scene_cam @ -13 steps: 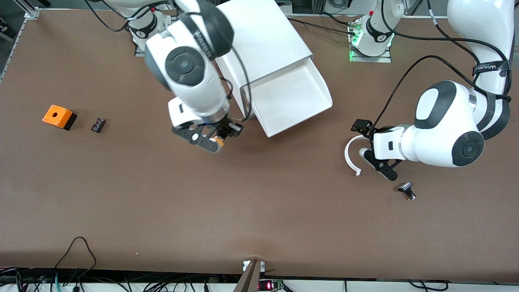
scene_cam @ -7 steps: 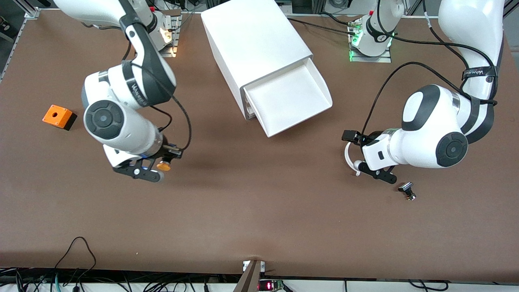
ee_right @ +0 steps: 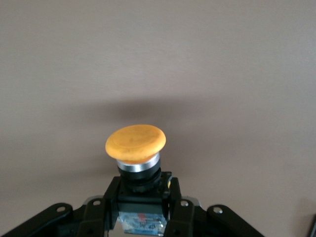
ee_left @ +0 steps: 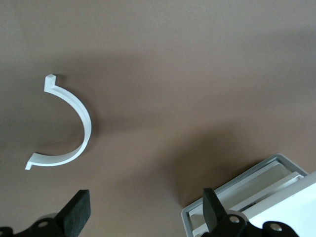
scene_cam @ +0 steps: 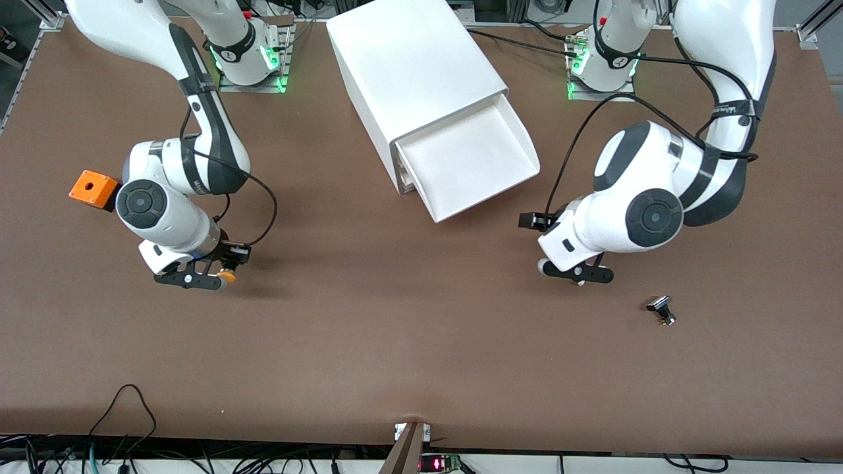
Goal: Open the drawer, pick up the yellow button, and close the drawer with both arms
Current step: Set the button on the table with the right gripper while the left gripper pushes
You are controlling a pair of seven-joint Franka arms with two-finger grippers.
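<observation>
The drawer (scene_cam: 471, 161) stands pulled out of the white cabinet (scene_cam: 415, 66), and its tray looks empty. My right gripper (scene_cam: 209, 279) is shut on the button (scene_cam: 228, 276) low over the table at the right arm's end, close to the orange box. In the right wrist view the orange cap (ee_right: 136, 143) points away from the gripper (ee_right: 143, 197), which clamps the black body. My left gripper (scene_cam: 578, 275) is open and empty over the table beside the open drawer. In the left wrist view it (ee_left: 145, 212) hangs wide open, with the cabinet's grey front frame (ee_left: 197, 217) beside one finger.
An orange box with a hole (scene_cam: 92, 187) sits at the right arm's end, partly covered by the right arm. A white curved strip (ee_left: 69, 123) lies on the table under the left arm. A small black part (scene_cam: 662, 309) lies nearer the front camera than the left gripper.
My right gripper has carried the button from beside the drawer to the right arm's end of the table. My left gripper has moved toward the drawer, over the white curved strip.
</observation>
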